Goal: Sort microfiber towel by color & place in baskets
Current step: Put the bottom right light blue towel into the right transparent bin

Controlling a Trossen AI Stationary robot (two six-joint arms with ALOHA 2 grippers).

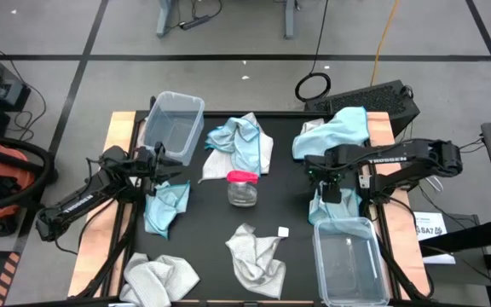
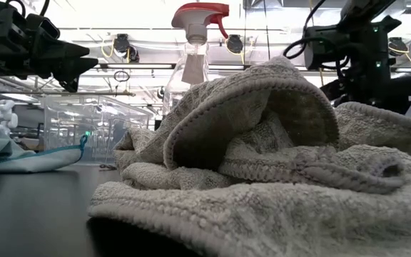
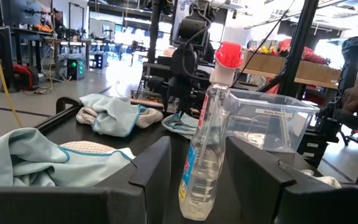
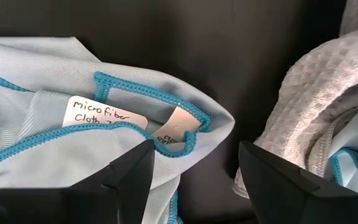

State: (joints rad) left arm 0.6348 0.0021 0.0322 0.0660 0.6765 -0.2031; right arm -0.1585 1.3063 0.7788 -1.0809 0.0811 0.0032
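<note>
I see a black table top with bare wood strips along its left and right edges. On it lie light blue towels at left, centre back and right, and grey-white towels along the near edge. A clear spray bottle with a red top stands mid-table. One clear basket sits back left, another front right.

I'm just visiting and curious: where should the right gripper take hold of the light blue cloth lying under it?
Probably the folded hemmed corner by the label on the blue towel, coming straight down: the right gripper hangs open over it, and that raised fold gives something to pinch.
</note>
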